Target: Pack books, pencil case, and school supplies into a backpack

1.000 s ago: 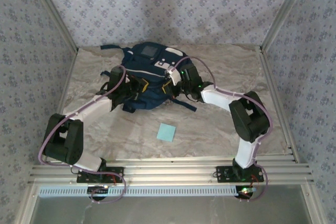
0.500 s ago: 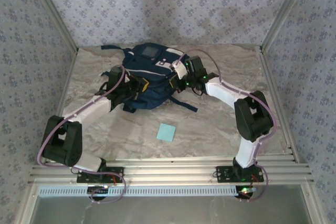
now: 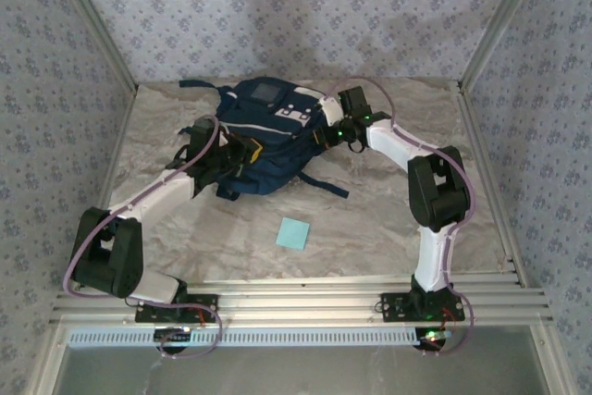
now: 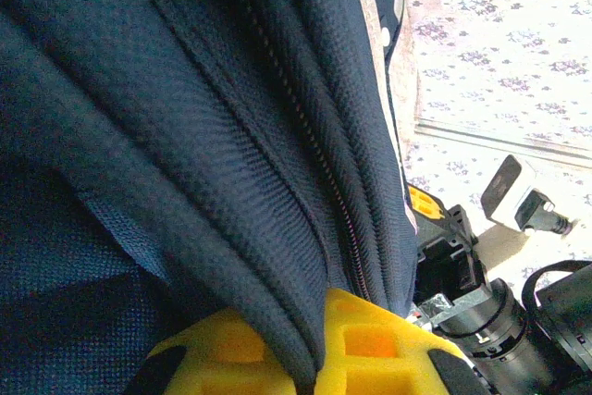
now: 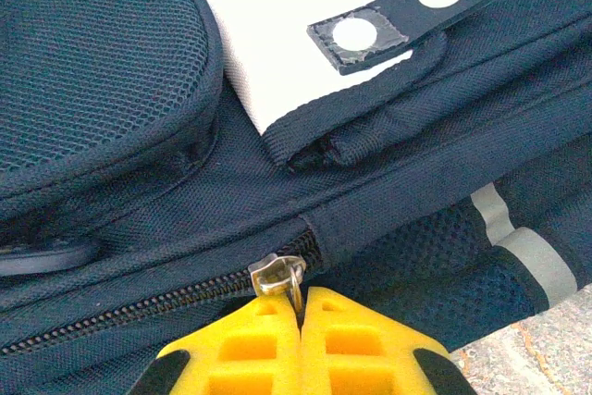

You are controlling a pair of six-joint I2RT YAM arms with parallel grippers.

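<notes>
While the left hand (image 3: 239, 151) pinches a fold of navy fabric between its yellow fingers (image 4: 370, 349), the one backpack (image 3: 268, 131) lies at the far middle of the marbled surface (image 3: 388, 219). Its patches are too small to read and its inside is hidden. One light-blue pad (image 3: 293, 233) lies apart, nearer the arms. At the backpack's right side, the right hand (image 5: 298, 321) is pressed together on the zipper pull (image 5: 276, 275).

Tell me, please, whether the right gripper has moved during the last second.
Yes. Shut on the backpack's zipper pull, the right gripper has moved back and rightward, farther from the light-blue pad, which lies unmoved.
</notes>
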